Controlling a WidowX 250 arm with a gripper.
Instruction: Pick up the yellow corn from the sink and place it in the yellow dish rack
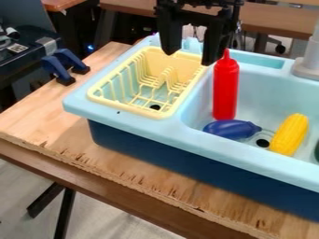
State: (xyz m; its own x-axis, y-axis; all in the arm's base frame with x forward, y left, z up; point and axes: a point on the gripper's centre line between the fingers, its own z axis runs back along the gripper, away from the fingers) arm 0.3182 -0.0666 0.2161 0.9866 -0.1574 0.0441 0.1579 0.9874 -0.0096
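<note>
Camera view: a slanted look down on a wooden board (56, 123) with a toy sink (143, 123) standing on it.
Near edge: the board's rough, splintered rim runs slantwise across the view, with black table legs (64, 212) below it at the left.
Sink: light blue on top, dark blue below, with a rack in its left part and a deeper basin in its right.
Basin, front: a dark drain hole (262, 143) lies between a blue-purple eggplant (227, 129) on the left and a yellow corn cob (289, 134) on the right; a dark green thing (317, 151) is cut off by the right edge.
Red bottle: upright (225, 91) in the basin's left part, just behind the eggplant, nozzle up.
Dish rack: pale yellow (94, 97), left of the bottle.
Gripper: black (189, 57), at the top above the sink, spread wide and holding nothing; one fingertip is near the bottle's nozzle, though whether they touch I cannot tell.
Faucet: grey base (308, 68) at the sink's far right.
Clamps: two blue ones (57, 69) at the board's far left.
Background: another wooden table (265, 19).
</note>
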